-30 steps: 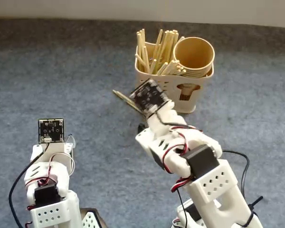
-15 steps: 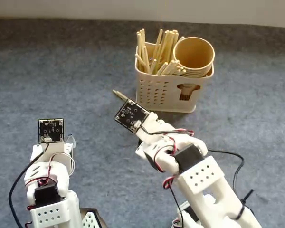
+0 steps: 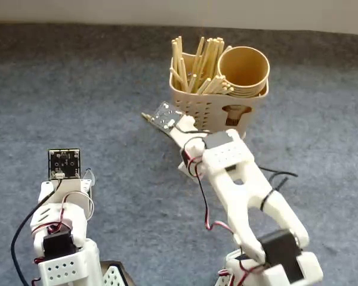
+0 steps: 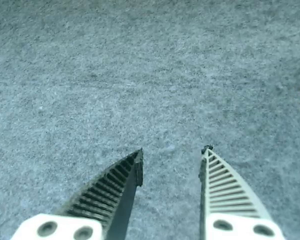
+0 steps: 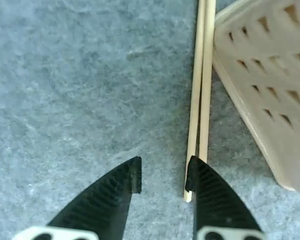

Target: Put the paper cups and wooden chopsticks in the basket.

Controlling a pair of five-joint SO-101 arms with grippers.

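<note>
The right claw (image 5: 163, 172) has stretched out and come down to the chopsticks (image 5: 202, 75) lying on the tabletop (image 3: 77, 89) right beside the basket (image 3: 206, 113), open a little and holding nothing, so I think a grab comes next.

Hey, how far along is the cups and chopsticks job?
Mostly done: the paper cups sit stacked in the basket, with a bundle of chopsticks standing beside them. In hand: the right gripper, fingers open, is down at a loose pair of chopsticks lying on the carpet by the basket, not yet gripped. Remaining: grasp that pair and drop it in. The left gripper hangs open over bare carpet.
</note>
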